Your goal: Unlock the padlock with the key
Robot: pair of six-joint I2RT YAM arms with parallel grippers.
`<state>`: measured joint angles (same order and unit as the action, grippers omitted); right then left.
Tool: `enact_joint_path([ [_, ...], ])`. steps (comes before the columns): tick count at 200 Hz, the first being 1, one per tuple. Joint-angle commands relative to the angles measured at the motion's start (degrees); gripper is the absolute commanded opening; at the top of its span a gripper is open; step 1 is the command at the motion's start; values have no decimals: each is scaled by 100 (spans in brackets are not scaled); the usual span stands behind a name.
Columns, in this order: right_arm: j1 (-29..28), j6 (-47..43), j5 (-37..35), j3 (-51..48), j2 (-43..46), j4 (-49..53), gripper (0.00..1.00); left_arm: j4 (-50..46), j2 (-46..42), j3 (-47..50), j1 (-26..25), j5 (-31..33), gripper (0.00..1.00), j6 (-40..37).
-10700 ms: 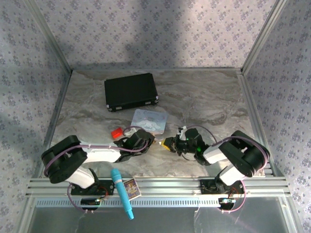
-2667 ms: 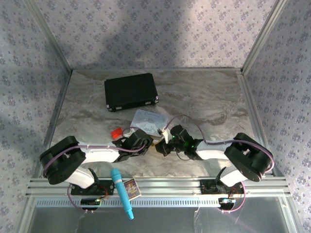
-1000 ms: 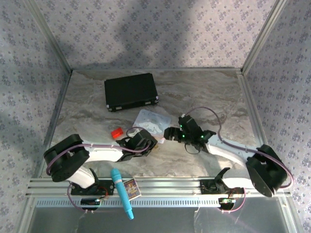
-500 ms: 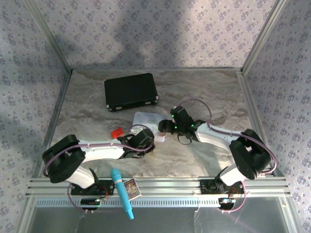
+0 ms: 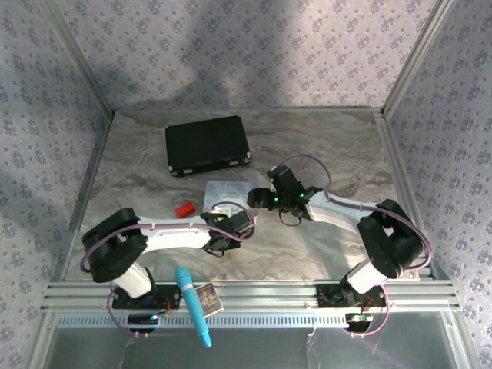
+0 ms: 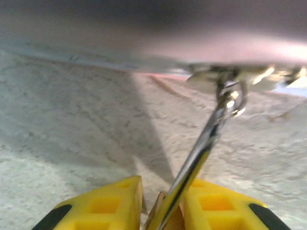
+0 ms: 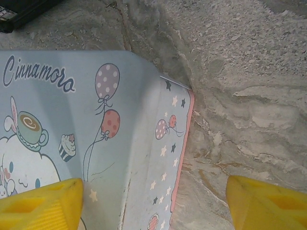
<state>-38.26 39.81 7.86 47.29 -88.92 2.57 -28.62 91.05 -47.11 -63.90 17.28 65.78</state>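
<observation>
The left gripper [image 6: 160,191] has its yellow fingers [image 6: 110,201] drawn close, leaving a narrow gap, and a long metal piece [image 6: 201,148] sits in that gap, apparently pinched, reaching to the tin's clasp. From the jaws the piece runs away and up to the right in the wrist view. Its curved end [image 6: 233,98] is farthest out, just under the lower edge of the pastel tin [image 7: 72,124]. A brownish bit low in the gap and some bright metal at the piece's far end could either be part of the padlock; which one cannot be told. The right gripper [image 7: 153,206] has its fingertips [image 7: 43,201] spread wide with nothing between them. It hangs over the tin's right corner, where the lid meets the marbled table [image 7: 249,72].

The coming move likely turns on the padlock: the left gripper may be letting go of it at the tin's clasp. The empty right arm is probably the one free to steady the padlock.

Some ten seconds earlier the two grippers met nose to nose in front of the tin with a gold glint between them. Since then the right gripper has swung out over the tin, and in the last second that arm has folded its elbow back. In the last half second the left wrist has moved a little to the right, along the tin's front
</observation>
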Motion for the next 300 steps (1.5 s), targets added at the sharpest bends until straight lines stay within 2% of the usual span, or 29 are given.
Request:
enact_joint_path([
  [1,118,-9,-457,-211,-257,519,78,-1229,303,-277,-177,368,26,98],
  [60,115,57,-492,-317,-241,444,80,-2482,1066,-1272,-734,1078,27,343],
  [100,99,79,-541,-385,-199,357,79,-2934,1418,-1850,-1007,1334,27,422],
  [111,95,107,-545,-417,-165,317,79,-3049,1513,-1973,-1036,1372,26,429],
  [122,98,107,-529,-410,-171,330,79,-3140,1614,-2075,-1053,1401,21,398],
  [143,97,88,-488,-378,-206,333,79,-3557,1873,-2404,-1113,1547,21,452],
  [174,99,97,-482,-402,-209,329,79,-3283,1836,-2397,-1159,1339,21,315],
  [250,112,36,-459,-254,-213,389,80,-2929,1168,-2157,-1184,1240,35,210],
  [268,137,-52,-487,-122,-185,514,81,-2788,832,-1990,-1182,1263,44,199],
  [280,155,-149,-509,-18,-121,621,83,-2713,554,-1858,-1164,1289,54,181],
  [300,152,-335,-614,112,125,763,91,-2579,-34,-1605,-1112,1398,68,178],
])
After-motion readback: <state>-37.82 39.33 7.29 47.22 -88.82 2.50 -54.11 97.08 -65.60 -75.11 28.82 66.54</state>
